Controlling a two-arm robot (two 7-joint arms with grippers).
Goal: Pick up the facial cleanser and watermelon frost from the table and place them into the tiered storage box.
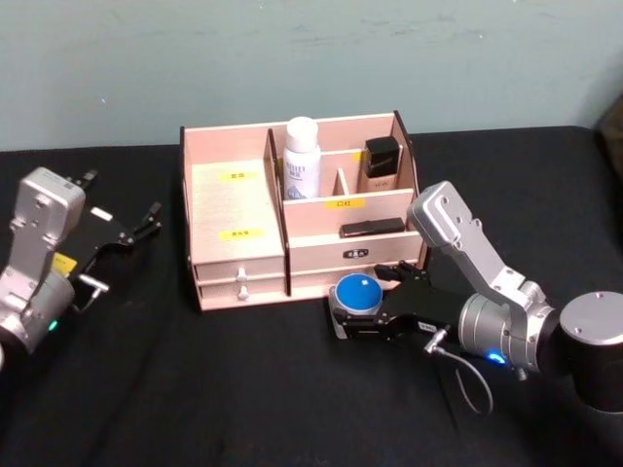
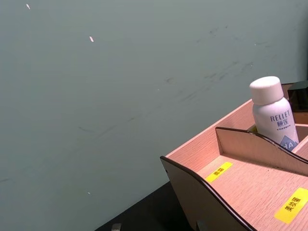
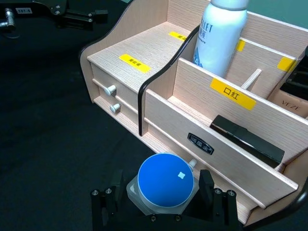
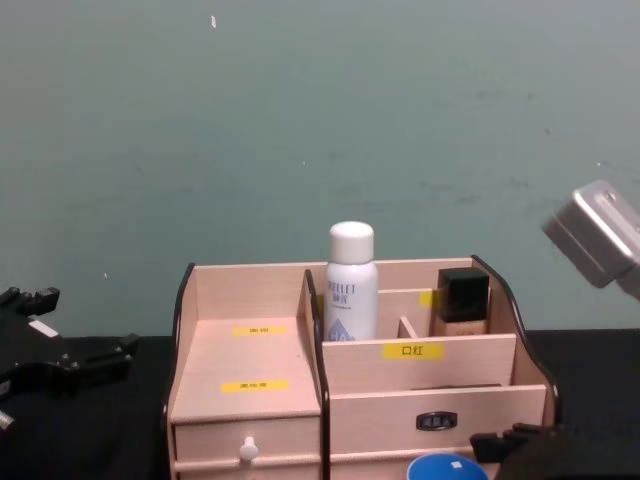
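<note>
The tiered storage box (image 1: 234, 209) stands mid-table, light wood with yellow labels and white drawer knobs. A white bottle, the facial cleanser (image 1: 302, 156), stands upright in its rear compartment (image 2: 272, 113) (image 3: 219, 36) (image 4: 350, 285). The watermelon frost (image 1: 358, 290), a clear jar with a round blue lid, sits just in front of the box's right half. My right gripper (image 1: 358, 307) is open around it, one finger on each side (image 3: 161, 185). My left gripper (image 1: 122, 195) hangs open and empty to the left of the box.
A tan bottle with a black cap (image 1: 382, 162) stands in the box's rear right compartment. A flat black item (image 1: 372, 228) lies in the tier below. A black cloth (image 1: 195, 389) covers the table, and a green wall (image 4: 300, 120) rises behind.
</note>
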